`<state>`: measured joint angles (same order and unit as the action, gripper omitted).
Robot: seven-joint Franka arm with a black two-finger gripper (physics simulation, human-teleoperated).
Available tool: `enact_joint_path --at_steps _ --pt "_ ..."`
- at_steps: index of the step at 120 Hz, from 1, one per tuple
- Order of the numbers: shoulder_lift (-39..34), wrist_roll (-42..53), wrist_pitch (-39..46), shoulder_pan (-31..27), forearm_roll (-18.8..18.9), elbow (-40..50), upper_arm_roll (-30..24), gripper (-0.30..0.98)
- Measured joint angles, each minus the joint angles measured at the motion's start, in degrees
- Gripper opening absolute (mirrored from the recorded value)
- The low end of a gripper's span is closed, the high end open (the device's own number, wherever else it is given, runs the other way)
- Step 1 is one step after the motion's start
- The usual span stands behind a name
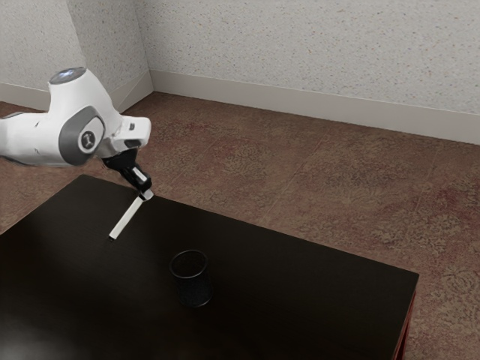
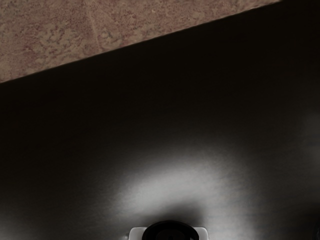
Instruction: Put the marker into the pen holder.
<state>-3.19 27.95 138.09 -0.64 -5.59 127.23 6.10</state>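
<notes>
I'm watching the pale marker [image 1: 126, 219] slanting down from the gripper [image 1: 144, 193], which is closing on it near one end. Its dark tip is pointing back toward the exterior view's left and bottom; whether that tip is touching the table [image 1: 300, 307], I can't tell. The black pen holder [image 1: 193, 289] is standing upright on the dark tabletop, well apart from the marker and toward the exterior view's right, and the marker is lying outside it. The white arm [image 1: 46, 139] is reaching in from the exterior view's left. In the wrist view, a bright sheen is spreading over the tabletop. Beyond the table's edge, patterned carpet [image 1: 315, 180] is running to a speckled wall [image 1: 300, 52].
</notes>
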Motion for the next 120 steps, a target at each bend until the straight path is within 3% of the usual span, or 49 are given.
enact_joint_path --at_steps 8,19,30,43,70,120 --pt "-1.99 -0.61 -0.94 -0.63 -2.66 0.64 -5.59 -0.09" --pt "-0.91 -1.37 0.1 2.24 -9.51 1.06 -14.75 -0.09" --pt "0.2 -2.06 2.05 6.66 -14.28 0.82 -18.2 -0.09" --pt "0.7 -1.89 4.59 7.08 -16.87 0.63 -18.83 -0.09" --pt "0.67 -0.07 8.28 0.79 -18.95 -0.25 -18.27 -0.1" --pt "1.59 3.56 9.68 2.42 -21.39 0.1 -14.03 -0.1"
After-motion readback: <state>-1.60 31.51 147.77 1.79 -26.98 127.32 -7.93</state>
